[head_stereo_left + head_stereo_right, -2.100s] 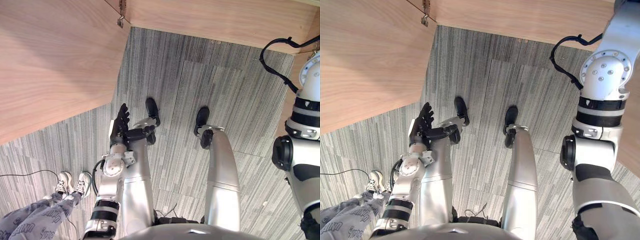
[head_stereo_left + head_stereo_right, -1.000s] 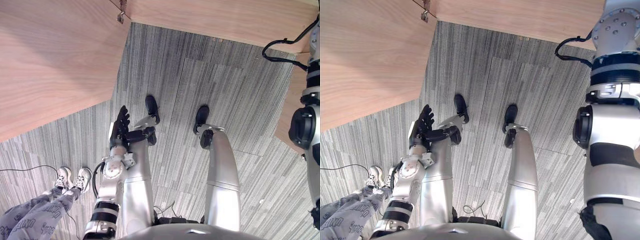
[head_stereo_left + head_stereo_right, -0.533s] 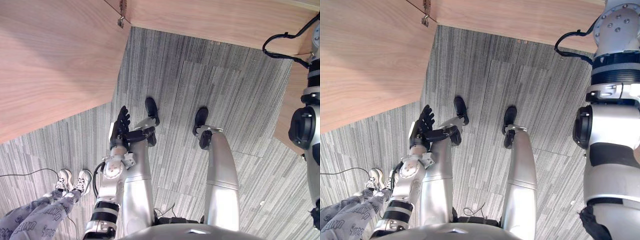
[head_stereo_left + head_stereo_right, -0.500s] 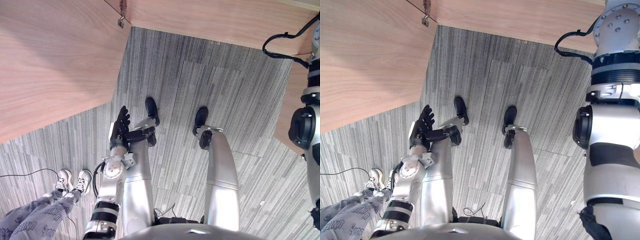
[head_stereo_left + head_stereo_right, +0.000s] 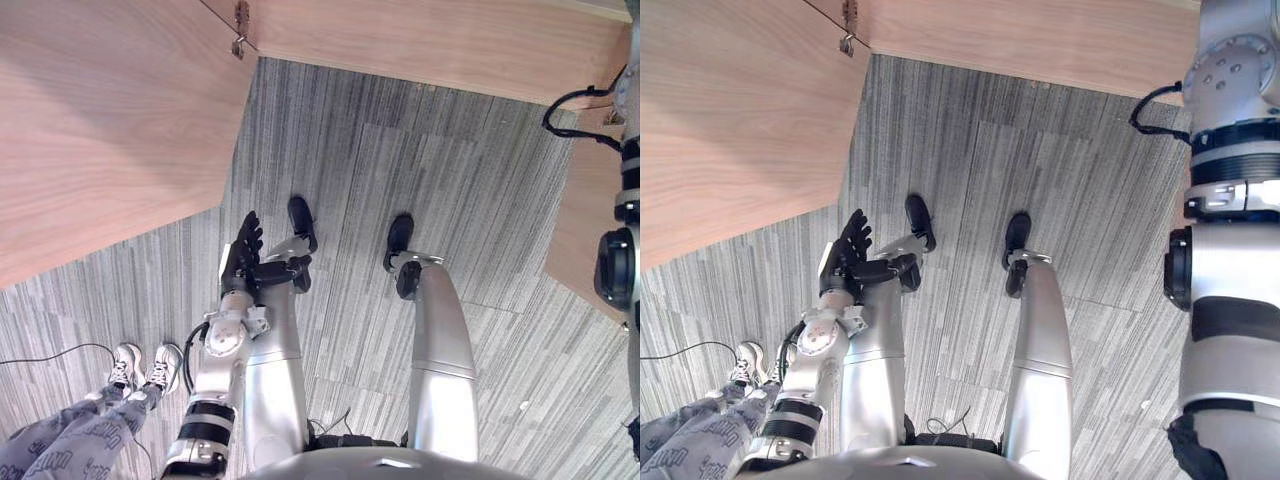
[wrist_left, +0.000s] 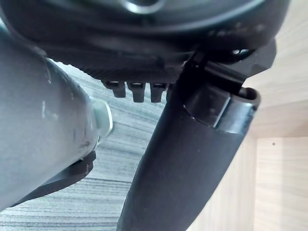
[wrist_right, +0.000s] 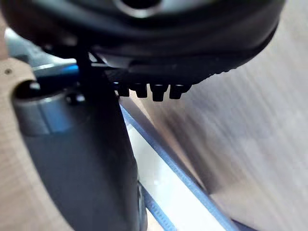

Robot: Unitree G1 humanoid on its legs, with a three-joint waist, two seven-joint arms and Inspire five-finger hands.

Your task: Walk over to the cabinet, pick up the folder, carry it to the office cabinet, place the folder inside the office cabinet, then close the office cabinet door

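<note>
The left hand's fingers (image 5: 248, 228) are straight and released, holding nothing. The left hand (image 5: 243, 250) hangs low on the left, above the grey striped carpet (image 5: 400, 140), and plays no part at this moment.

The right hand (image 7: 183, 43) is seen from its own wrist camera, with the thumb standing free beside it. This hand is released. Just past the thumb lies a flat white thing edged in blue, which I take for the folder (image 7: 163, 185). It rests on a pale wooden surface, and nothing shows the hand closed on it. In the head views the right arm is raised at the right edge, reaching up toward a wooden part (image 5: 580, 230) on the right.

Further out, a wooden cabinet (image 5: 430, 40) runs along the far side. A broad wooden panel (image 5: 100, 130) fills the near left, with a metal hinge (image 5: 240, 25) at its far corner. I judge this to be a cabinet door standing open. A person's shoes (image 5: 140, 365) and patterned trouser legs show on the carpet at the near left.

As for progress, the walk up to a cabinet looks done, since the robot stands close among the wooden fronts. The folder lies on wood by the right hand, so this is either the pick-up or the placing. I cannot tell which. The door is not yet closed, so that step is certainly left.
</note>
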